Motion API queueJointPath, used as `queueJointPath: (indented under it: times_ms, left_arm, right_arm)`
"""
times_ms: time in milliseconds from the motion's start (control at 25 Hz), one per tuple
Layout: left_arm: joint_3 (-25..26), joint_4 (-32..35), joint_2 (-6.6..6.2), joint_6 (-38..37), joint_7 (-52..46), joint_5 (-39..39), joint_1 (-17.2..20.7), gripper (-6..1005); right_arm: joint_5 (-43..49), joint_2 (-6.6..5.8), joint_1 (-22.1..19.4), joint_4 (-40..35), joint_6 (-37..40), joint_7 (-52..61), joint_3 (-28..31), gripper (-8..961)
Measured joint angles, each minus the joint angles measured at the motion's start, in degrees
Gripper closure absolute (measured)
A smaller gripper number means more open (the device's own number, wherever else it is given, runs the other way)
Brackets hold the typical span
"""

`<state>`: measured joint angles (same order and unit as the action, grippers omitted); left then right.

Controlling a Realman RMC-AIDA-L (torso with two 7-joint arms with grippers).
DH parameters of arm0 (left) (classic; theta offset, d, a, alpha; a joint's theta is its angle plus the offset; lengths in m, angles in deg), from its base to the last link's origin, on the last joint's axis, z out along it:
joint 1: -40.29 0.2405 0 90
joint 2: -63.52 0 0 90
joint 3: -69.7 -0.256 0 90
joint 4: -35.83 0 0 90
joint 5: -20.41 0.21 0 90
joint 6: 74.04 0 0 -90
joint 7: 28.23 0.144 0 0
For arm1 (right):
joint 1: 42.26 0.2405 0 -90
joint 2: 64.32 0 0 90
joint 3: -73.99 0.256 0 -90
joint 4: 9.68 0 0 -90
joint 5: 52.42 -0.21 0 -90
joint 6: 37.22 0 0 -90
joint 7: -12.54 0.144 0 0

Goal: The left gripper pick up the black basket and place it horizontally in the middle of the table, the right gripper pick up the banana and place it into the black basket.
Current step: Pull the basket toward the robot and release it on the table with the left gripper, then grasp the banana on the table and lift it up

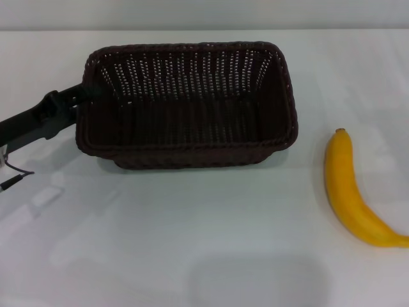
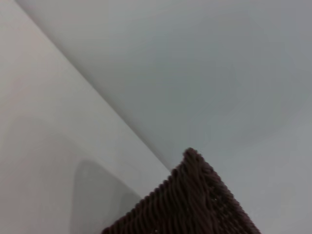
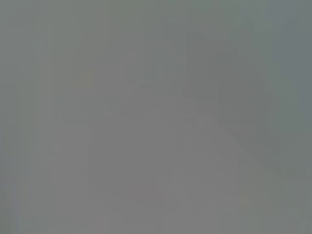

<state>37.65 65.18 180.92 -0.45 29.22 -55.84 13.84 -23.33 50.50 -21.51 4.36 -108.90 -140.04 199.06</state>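
Observation:
The black basket (image 1: 188, 105) is in the middle of the table (image 1: 192, 243), its long side running left to right and its opening tipped a little toward me. My left gripper (image 1: 84, 93) reaches in from the left and is opening at the basket's left rim. A corner of the braided rim shows close in the left wrist view (image 2: 195, 204). The banana (image 1: 348, 188) lies on the table to the right of the basket, apart from it, its brownish tip pointing away from me. My right gripper is out of view; the right wrist view shows only a plain grey surface.
The left arm (image 1: 29, 125) lies low over the table's left side with a thin cable (image 1: 16, 171) hanging by it. The table's far edge (image 1: 204, 30) runs just behind the basket.

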Motion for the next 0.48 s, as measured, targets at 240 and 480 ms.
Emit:
queueJointPath:
  times_ms: [240, 480]
  left_arm:
    - [0.24, 0.8, -0.2, 1.53, 0.79, -2.1, 2.68, 361]
    - [0.93, 0.71, -1.93, 2.22, 9.59, -13.19, 10.53, 207]
  right_arm:
    - [0.01, 0.18, -0.55, -0.04, -0.91, 0.0, 0.0, 88]
    - [0.23, 0.21, -1.4, -0.16, -1.74, 5.64, -0.28, 92]
